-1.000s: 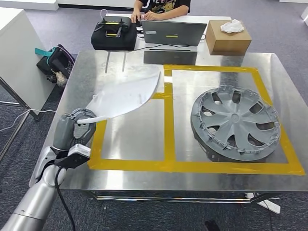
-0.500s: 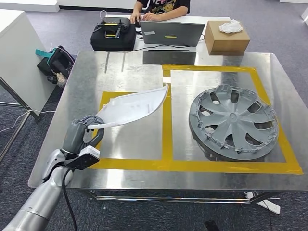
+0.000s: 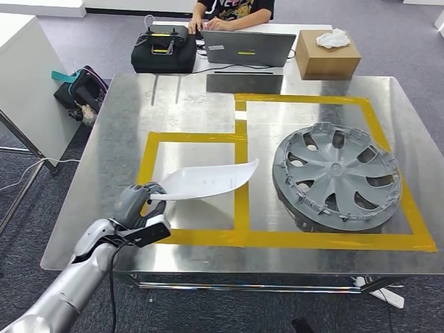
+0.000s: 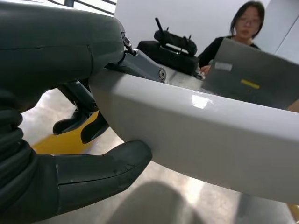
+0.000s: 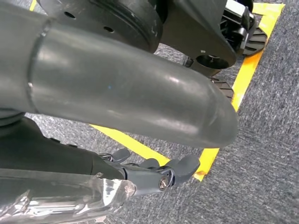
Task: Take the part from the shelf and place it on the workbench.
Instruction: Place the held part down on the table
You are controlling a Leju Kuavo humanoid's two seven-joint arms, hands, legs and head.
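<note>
Head view looks down on a steel workbench (image 3: 120,132) that takes up most of the frame, marked with yellow tape (image 3: 242,239) into two boxes side by side. Lying flat in the right-hand box is a grey wheel cover (image 3: 338,175), the biggest loose thing on the metal. Left of it, at the middle of the frame, a long curved white panel (image 3: 209,181) sits over the left box, its pointed tip reaching across the tape strip between the boxes; whether it touches the metal or hangs just above it I cannot tell. The silver left arm comes up from the lower left corner and the left hand (image 3: 135,204) grips the panel's narrow end, fingers clamped around it. Left wrist view shows the same hold from close by: the thick thumb (image 4: 102,170) pressed under the white panel's edge and darker fingers (image 4: 75,123) wrapped behind it. At the top of the head view a person (image 3: 233,10) sits at a second table with a laptop (image 3: 248,47), a black case (image 3: 162,47) to its left and a cardboard box (image 3: 327,55) to its right. Right wrist view has the right hand (image 5: 155,175) over grey carpet, its fingers only partly seen, so I cannot tell how they lie.
</note>
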